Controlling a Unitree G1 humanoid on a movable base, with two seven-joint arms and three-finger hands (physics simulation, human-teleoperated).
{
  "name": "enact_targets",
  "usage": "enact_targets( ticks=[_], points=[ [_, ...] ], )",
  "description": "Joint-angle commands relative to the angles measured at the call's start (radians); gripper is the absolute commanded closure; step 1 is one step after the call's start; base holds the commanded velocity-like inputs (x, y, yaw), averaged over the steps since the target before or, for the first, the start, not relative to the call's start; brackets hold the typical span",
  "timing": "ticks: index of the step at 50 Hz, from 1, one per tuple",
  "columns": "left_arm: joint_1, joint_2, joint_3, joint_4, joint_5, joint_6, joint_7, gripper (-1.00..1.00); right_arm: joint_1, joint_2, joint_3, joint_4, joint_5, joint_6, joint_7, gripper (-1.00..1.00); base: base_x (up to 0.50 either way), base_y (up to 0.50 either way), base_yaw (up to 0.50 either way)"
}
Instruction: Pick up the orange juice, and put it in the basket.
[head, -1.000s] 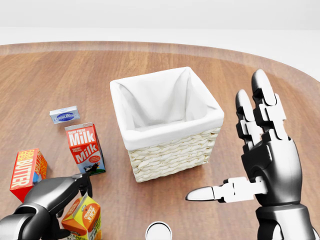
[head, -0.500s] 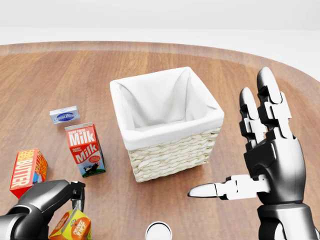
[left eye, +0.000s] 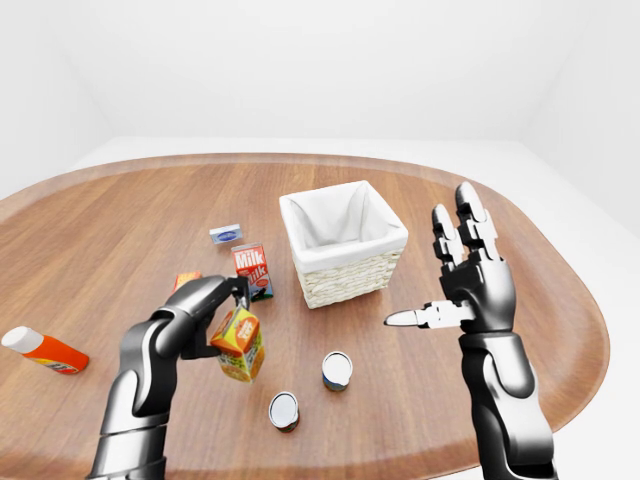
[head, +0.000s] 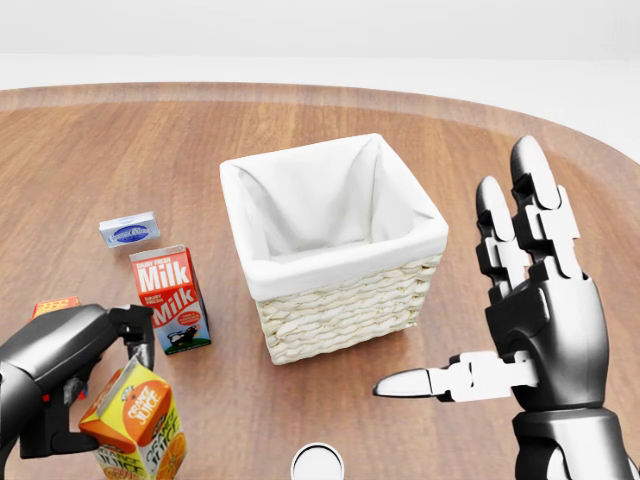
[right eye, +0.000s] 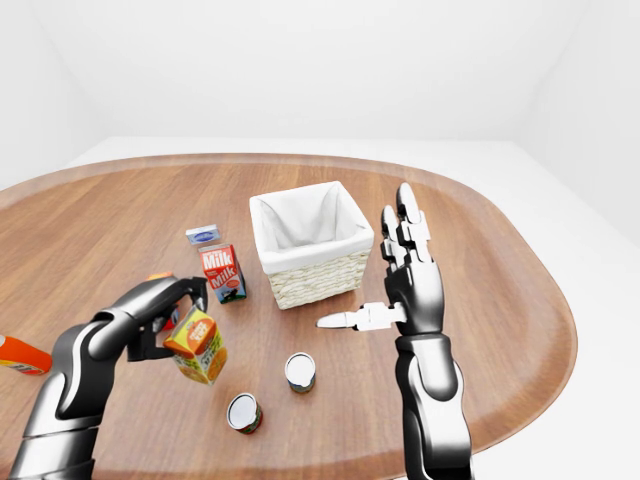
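The left hand (left eye: 205, 310) has its fingers clamped on the orange juice carton (left eye: 238, 343), lifted tilted off the tabletop (left eye: 110, 230) ready to carry right to the wicker basket (left eye: 343, 243), while the right hand (left eye: 470, 285) hovers empty, fingers spread apart.

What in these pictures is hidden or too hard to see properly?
- Butter box: head view, mostly behind the left hand.
- Orange juice: head view, bottom cut off by the lower edge.
- Small blue packet: eye views, label too small to read.
- Orange bottle: right-eye view, cut by the left edge.
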Motion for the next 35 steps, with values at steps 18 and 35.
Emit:
enact_targets(
  ticks=[18,35],
  points=[
    [-0.055,0.043,0.099,-0.285,-0.273,-0.001,0.000,1.00,-0.006,0.000,0.002,0.009,-0.005,0.000,-0.006,-1.00,0.00,0.00,0.00],
    [-0.050,0.066,0.163,-0.451,-0.402,-0.001,0.000,1.00,-0.007,0.001,0.003,0.012,-0.008,0.000,-0.009,-1.00,0.00,0.00,0.00]
  ],
)
